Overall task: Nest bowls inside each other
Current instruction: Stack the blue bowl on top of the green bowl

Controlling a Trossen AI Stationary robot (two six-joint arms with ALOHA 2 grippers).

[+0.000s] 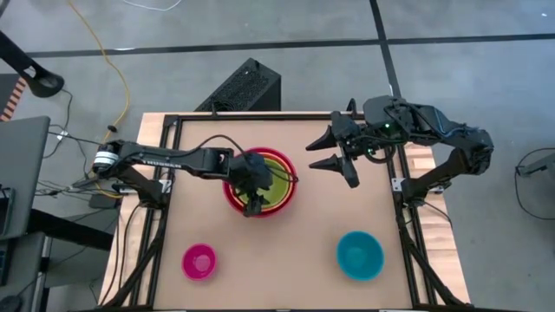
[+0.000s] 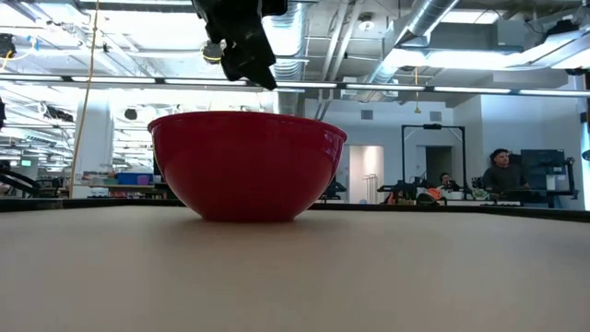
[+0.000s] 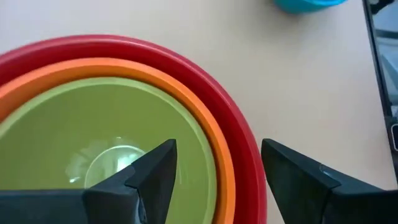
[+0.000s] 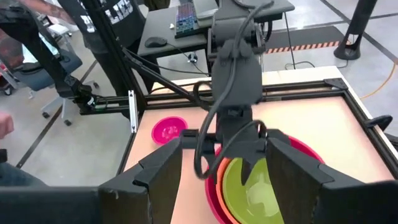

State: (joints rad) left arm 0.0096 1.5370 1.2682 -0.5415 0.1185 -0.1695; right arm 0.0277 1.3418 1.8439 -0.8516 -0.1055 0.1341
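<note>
Left gripper [image 1: 253, 204] hangs with fingers spread wide above the near rim of the red bowl [image 1: 236, 198], holding nothing. Bare table [image 1: 299, 230] lies open on all sides of that stack. Inside the red bowl sits an orange bowl [image 3: 205, 112], and inside that a green bowl [image 3: 93, 124]. A pink bowl [image 1: 199, 261] stands apart at the front left, a blue bowl [image 1: 359, 255] at the front right. Right gripper [image 1: 329, 151] waits open and empty over the table's back right. No writing is readable.
</note>
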